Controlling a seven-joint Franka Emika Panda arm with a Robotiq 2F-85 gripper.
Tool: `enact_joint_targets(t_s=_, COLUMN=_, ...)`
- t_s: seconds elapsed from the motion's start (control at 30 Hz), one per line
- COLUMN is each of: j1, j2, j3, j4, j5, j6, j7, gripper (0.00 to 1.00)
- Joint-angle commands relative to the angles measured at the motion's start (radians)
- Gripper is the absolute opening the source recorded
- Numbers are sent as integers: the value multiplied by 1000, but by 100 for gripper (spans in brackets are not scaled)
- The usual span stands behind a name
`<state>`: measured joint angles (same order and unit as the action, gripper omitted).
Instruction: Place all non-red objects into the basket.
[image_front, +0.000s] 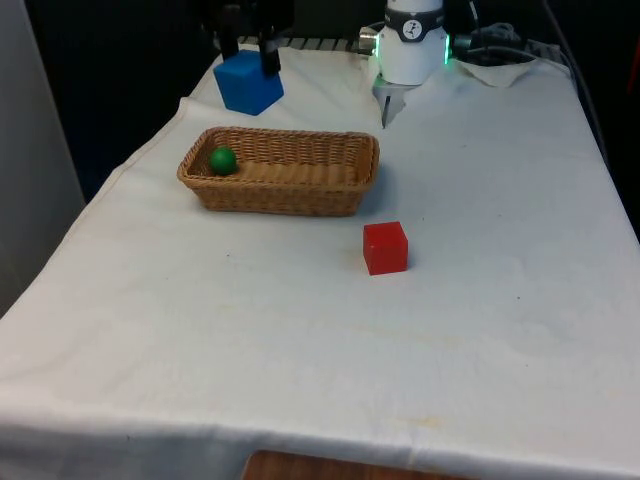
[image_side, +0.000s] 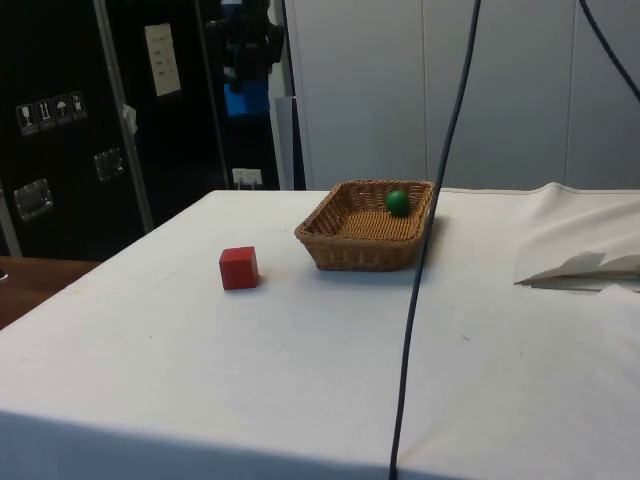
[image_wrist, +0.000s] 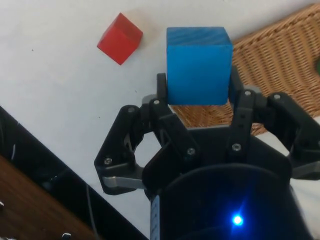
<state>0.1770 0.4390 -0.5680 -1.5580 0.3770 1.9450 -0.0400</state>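
Observation:
My gripper (image_front: 249, 55) is shut on a blue cube (image_front: 248, 83), held in the air above and behind the wicker basket (image_front: 300, 190) toward the front view's left. In the wrist view the blue cube (image_wrist: 199, 65) sits clamped between both fingers (image_wrist: 161, 89), with the basket (image_wrist: 280, 55) below it. From the side, the blue cube (image_side: 245, 100) hangs high, well above the table. A green ball (image_front: 222, 160) lies inside the basket at its left end, also seen as the green ball (image_side: 397, 202). A red cube (image_front: 385, 247) rests on the cloth in front of the basket.
The white cloth bunches into folds (image_front: 500, 70) at the far right corner of the table. A dark cable (image_side: 430, 240) hangs across the side view. The table's left edge (image_front: 120, 170) runs close to the basket.

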Motion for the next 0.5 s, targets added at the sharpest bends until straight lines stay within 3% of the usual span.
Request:
enact_joint_targets(t_s=0.0, j1=10, j2=-31, j3=-6, j4=-40, j5=-7, j6=28, j7=-6, gripper=51)
enact_joint_targets(t_s=0.1, j1=12, j2=-47, j3=-6, j4=-62, j5=-7, j6=36, j7=-11, gripper=51)
enact_joint_targets(t_s=0.13, j1=3, j2=-25, j3=1, j4=-35, j5=0, j6=14, j7=-8, gripper=51)
enact_joint_targets(t_s=0.17, j1=12, j2=-57, j3=-5, j4=-75, j5=-7, j6=40, j7=-15, gripper=51)
enact_joint_targets(t_s=0.2, j1=13, j2=-62, j3=-5, j4=-82, j5=-7, j6=43, j7=-17, gripper=51)
enact_joint_targets(t_s=0.4, j1=12, j2=-95, j3=-3, j4=-123, j5=-4, j6=49, j7=-35, gripper=51)
enact_joint_targets(t_s=0.43, j1=5, j2=-69, j3=1, j4=-91, j5=0, j6=24, j7=-28, gripper=51)
enact_joint_targets(t_s=0.47, j1=12, j2=-99, j3=-3, j4=-128, j5=-3, j6=49, j7=-38, gripper=51)
